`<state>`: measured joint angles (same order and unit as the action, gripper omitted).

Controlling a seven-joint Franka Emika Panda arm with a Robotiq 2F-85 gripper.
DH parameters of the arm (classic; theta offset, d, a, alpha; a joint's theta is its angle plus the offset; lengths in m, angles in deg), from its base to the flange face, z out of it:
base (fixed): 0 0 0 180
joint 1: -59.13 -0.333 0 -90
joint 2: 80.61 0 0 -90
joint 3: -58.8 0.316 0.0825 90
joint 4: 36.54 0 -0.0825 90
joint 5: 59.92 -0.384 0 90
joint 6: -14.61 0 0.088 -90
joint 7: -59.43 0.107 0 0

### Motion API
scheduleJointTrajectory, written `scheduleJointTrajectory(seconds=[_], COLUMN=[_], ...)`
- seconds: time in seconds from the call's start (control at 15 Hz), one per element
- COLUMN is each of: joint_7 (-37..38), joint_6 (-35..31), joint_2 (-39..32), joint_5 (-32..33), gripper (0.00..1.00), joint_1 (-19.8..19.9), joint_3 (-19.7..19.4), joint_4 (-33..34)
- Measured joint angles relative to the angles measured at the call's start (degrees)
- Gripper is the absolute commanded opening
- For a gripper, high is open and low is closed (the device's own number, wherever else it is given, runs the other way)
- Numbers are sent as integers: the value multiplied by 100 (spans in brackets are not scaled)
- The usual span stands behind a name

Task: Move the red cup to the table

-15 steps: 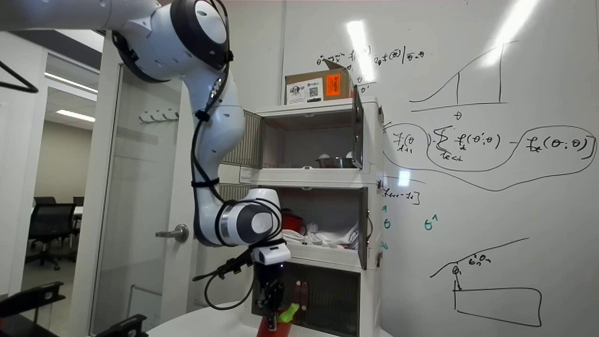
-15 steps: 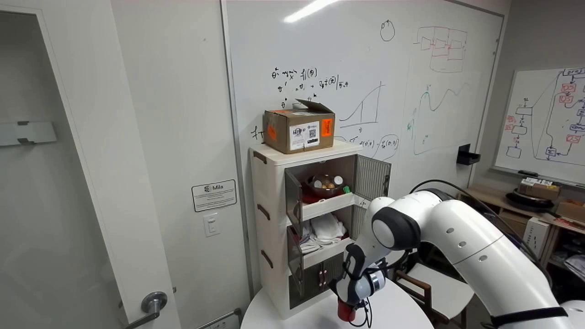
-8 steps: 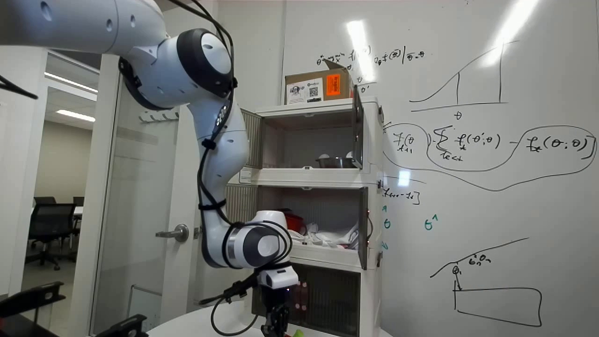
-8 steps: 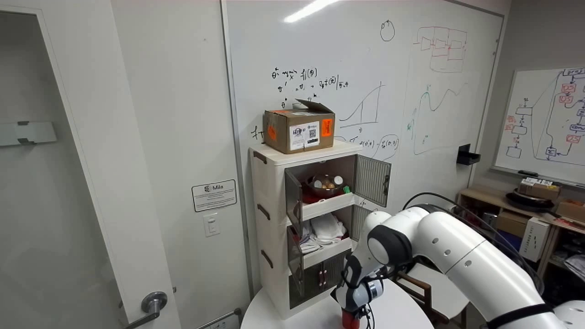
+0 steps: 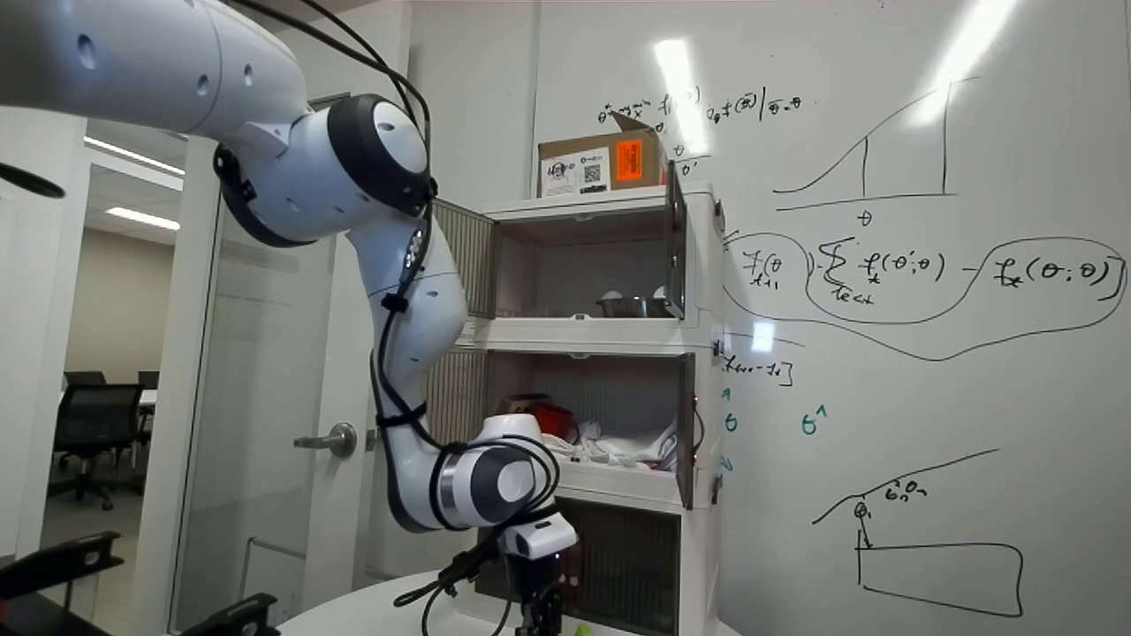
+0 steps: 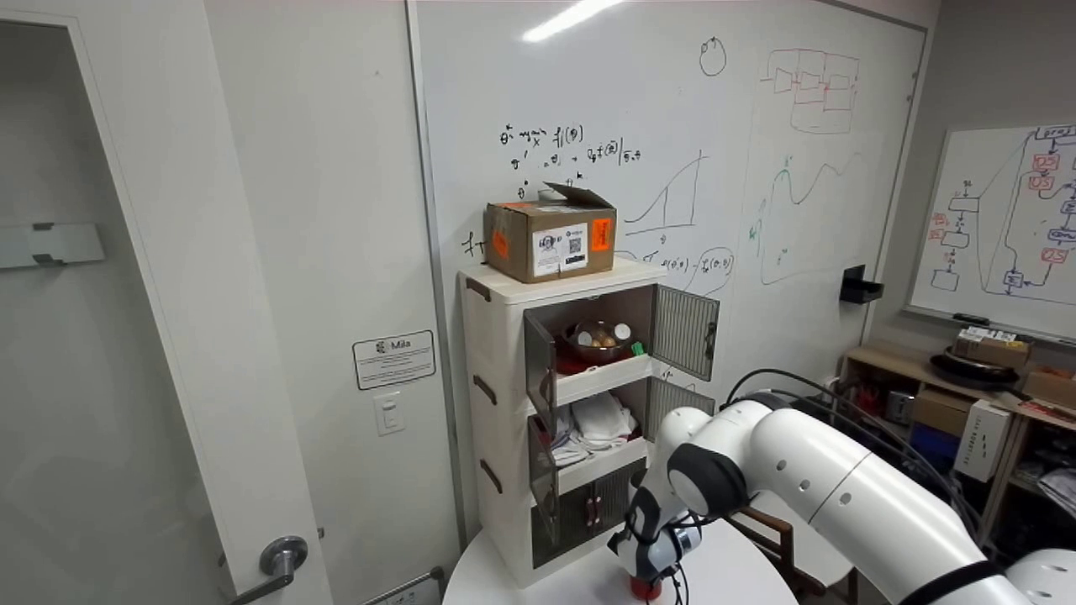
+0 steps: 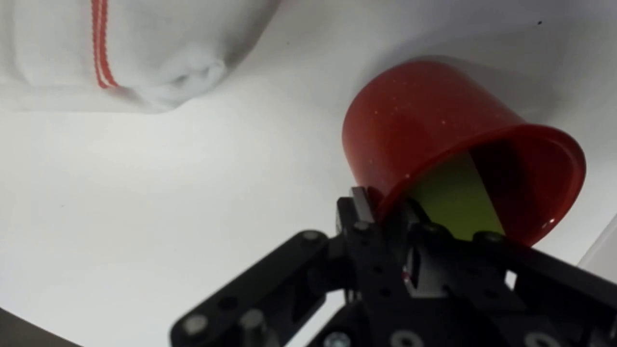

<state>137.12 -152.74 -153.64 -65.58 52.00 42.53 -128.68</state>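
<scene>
Currently, the fingers are closed upon the wall of the red cup, one of them inside the rim and the other one outside. This cup is on or just above the white surface, in front of the cabinet; which of the two, I cannot tell. Inside the cup there is a green object. Apart from the cup lies a white cloth with red stripes. On the cabinet stands a cardboard box.
</scene>
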Motion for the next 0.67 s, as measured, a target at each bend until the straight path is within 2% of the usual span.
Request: scheduleJointTrajectory(seconds=[0.47, 0.67], joint_7=[-57, -462], joint_6=[12, 222], joint_2=[34, 326], joint_5=[0, 3], gripper=[98, 100], joint_1=[39, 162], joint_3=[16, 35], joint_4=[70, -52])
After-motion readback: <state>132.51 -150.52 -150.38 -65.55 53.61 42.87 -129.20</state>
